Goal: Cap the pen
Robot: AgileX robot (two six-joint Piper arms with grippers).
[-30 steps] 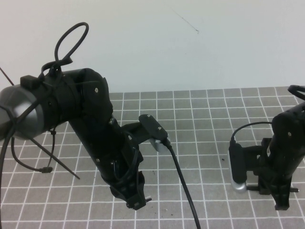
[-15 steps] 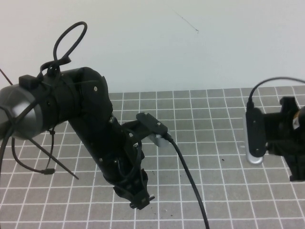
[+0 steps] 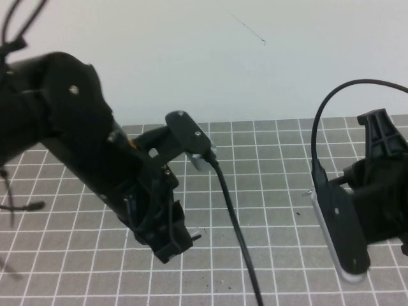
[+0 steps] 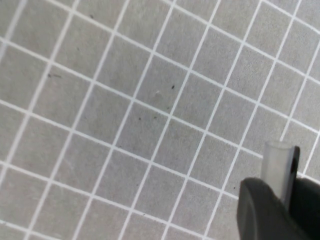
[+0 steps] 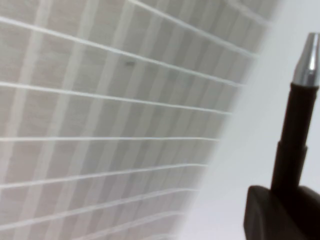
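Lab-style test bench: grey gridded mat (image 3: 274, 159), plain white wall (image 3: 210, 57).

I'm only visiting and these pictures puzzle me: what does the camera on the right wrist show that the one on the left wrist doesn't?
Only the right wrist view shows the pen, black with a silver tip, standing out of the right gripper, which is shut on it, with pale wall behind. Only the left wrist view shows a pale, see-through cap held in the left gripper, seen straight down over the mat. Both share the grey gridded mat.
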